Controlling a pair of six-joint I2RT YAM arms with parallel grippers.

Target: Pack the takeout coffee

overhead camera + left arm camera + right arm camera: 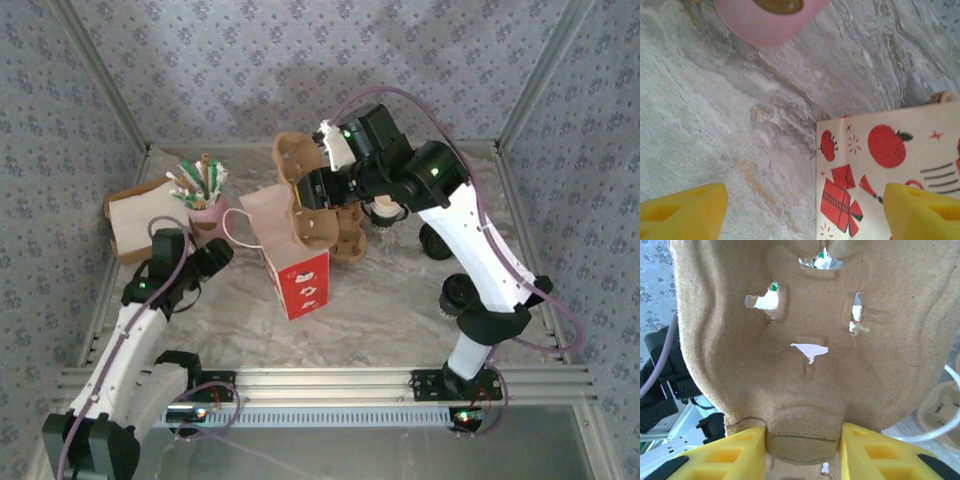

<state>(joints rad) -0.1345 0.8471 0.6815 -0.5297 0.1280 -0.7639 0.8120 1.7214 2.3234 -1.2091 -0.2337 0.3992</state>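
Top external view: the right pincer [312, 190] is clamped on a brown cardboard cup carrier [298, 160], which it holds tilted on edge above the upright red paper bag [300, 280]. The left pincer [215, 258] hangs low over the desk [380, 310], between a pink cup [208, 222] and the bag. The takeout coffee lies on the desk just left of the right arm's white forearm, as one black round piece [435, 241] and a second black round piece [455, 293]. I cannot tell which is the cup and which the lid.

Left wrist view: the left pincer [802, 210] is spread wide with nothing in it. Below it are the desk [715, 110], the bag [880, 165] and the pink cup [770, 25].

Right wrist view: the right pincer [804, 445] pinches the carrier's [805, 340] edge between its yellow fingers [730, 455].
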